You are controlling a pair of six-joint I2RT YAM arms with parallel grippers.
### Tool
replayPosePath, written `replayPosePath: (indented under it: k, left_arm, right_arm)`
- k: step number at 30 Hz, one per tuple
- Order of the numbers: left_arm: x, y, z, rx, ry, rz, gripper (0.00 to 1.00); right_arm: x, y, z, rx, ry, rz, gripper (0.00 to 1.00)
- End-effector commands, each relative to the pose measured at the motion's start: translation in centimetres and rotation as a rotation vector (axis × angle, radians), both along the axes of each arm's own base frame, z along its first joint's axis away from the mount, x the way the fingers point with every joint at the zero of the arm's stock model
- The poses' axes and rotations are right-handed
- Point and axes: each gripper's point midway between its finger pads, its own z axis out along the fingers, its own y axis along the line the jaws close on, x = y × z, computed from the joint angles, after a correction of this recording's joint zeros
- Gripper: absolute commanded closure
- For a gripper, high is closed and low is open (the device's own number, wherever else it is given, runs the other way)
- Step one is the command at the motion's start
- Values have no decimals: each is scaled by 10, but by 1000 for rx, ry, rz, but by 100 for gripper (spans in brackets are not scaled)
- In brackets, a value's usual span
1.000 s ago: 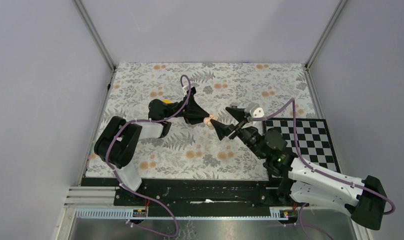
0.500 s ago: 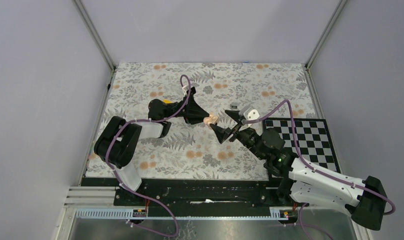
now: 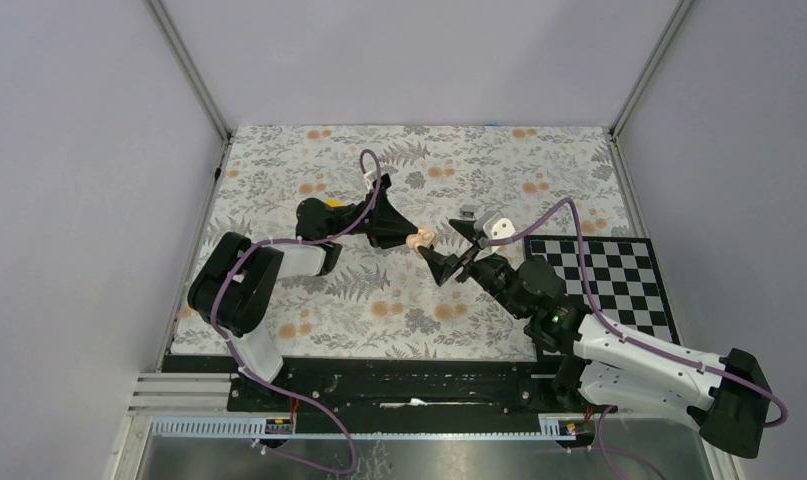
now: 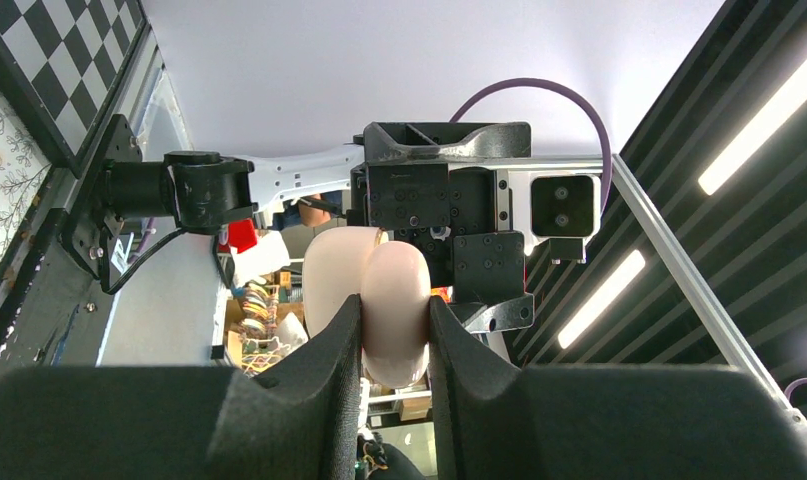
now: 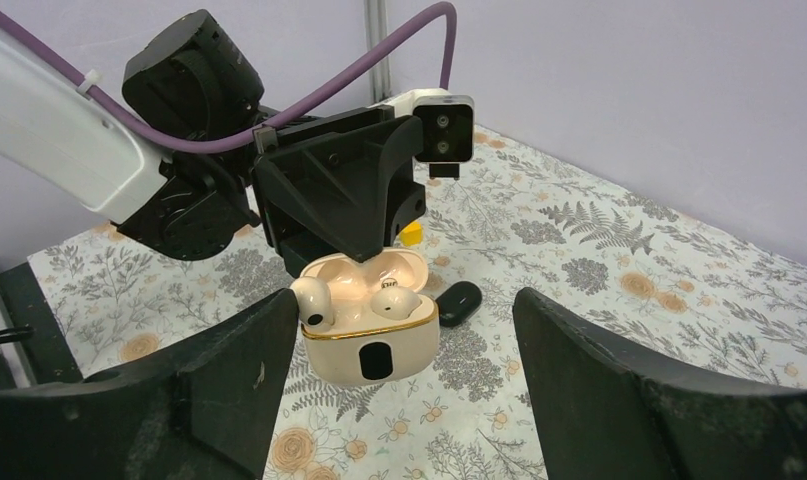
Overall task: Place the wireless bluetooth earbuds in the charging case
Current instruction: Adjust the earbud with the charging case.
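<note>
Brought the right end effector [image 3: 445, 246] a shade nearer the charging case [image 5: 369, 335] over the last second, fingers spread wide, one right up against the case and its taller earbud, the other well clear. Kept the left end effector [image 4: 392, 325] unchanged meanwhile: clamped on the lid of the case, presenting it open toward the other arm and apparently lifted off the desk [image 5: 599, 330].

Shows a peach-coloured case rather than a dark one, with both wireless bluetooth earbuds already inside: one [image 5: 314, 300] at the left end, standing higher, the other [image 5: 395, 299] toward the right, lower. Also shows a small black oval thing [image 5: 459, 303] lying on the desk just behind the case, untouched.

Suggests insertion nearly finished. Probably leaves pressing the taller earbud fully home. Calls for a gentle approach, since a knock against the case could tip that earbud out.
</note>
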Motion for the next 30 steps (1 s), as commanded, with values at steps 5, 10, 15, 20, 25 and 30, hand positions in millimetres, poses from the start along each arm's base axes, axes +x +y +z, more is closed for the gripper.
replayPosePath:
  k: [5, 10, 15, 20, 25, 30]
  left_arm:
    - [-5, 7, 27, -32, 81, -38, 100]
    - [-5, 7, 27, -32, 82, -38, 100]
    - [-5, 7, 28, -34, 79, -37, 100]
    - [-5, 7, 27, -34, 84, -35, 100]
    - [-6, 7, 27, -35, 83, -31, 100]
    - [-7, 8, 28, -39, 75, -27, 100]
  right_arm:
    - [12, -10, 15, 42, -39, -85, 15]
    - [14, -15, 15, 42, -42, -109, 14]
    - [14, -16, 12, 40, -40, -115, 14]
    - [15, -20, 11, 40, -40, -130, 14]
    - [13, -31, 14, 57, -49, -159, 14]
    - [10, -41, 25, 83, -59, -176, 13]
